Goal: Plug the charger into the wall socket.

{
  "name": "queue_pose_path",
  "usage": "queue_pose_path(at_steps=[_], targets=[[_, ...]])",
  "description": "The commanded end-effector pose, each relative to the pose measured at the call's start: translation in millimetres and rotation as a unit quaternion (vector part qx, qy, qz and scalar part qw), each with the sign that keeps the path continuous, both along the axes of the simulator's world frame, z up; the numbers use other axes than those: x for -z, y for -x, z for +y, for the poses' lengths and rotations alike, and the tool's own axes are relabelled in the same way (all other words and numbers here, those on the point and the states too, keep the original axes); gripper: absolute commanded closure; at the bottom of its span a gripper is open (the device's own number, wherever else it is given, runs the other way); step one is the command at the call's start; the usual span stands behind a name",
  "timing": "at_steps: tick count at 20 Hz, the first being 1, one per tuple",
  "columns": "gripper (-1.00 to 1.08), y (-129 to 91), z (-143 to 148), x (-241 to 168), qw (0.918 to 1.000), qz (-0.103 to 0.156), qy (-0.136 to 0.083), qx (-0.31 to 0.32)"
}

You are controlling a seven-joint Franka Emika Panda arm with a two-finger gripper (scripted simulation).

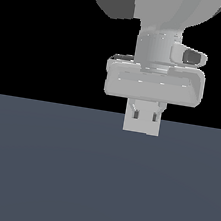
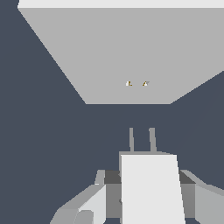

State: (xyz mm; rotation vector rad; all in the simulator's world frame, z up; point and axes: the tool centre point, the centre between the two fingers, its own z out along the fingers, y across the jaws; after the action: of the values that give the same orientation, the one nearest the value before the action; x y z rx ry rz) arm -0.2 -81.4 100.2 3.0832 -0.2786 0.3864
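Observation:
In the wrist view, my gripper (image 2: 148, 186) is shut on the charger (image 2: 151, 192), an off-white block held between the two fingers (image 2: 94, 201). Its two grey prongs (image 2: 131, 140) point at the wall socket (image 2: 118, 48), a flat light-grey plate with two small holes (image 2: 136, 83) at its centre. A gap of dark floor separates the prongs from the plate. In the exterior view, the gripper (image 1: 144, 110) hangs just above the floor with the charger (image 1: 142, 122) between its fingertips. The socket also shows in that view.
A dark blue-grey floor (image 1: 47, 173) fills the lower half of the exterior view, with black background above it. The arm's wrist (image 1: 157, 49) rises above the gripper. Nothing else stands on the floor.

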Motion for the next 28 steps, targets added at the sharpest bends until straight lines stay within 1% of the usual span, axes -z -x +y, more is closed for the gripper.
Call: queue_pose_path(at_steps=[1, 11, 15, 19, 28], targets=[[1.08, -1.3, -0.6, -0.7, 1.0, 0.0, 0.0, -0.003], [1.08, -0.3, 0.7, 0.1, 1.0, 0.0, 0.0, -0.001], [1.08, -3.3, 0.3, 0.4, 1.0, 0.001, 0.0, -0.001], [1.08, -12.0, -1.2, 0.4, 1.0, 0.001, 0.0, -0.001], [1.08, -42.1, -6.8, 0.4, 1.0, 0.0, 0.0, -0.001]])
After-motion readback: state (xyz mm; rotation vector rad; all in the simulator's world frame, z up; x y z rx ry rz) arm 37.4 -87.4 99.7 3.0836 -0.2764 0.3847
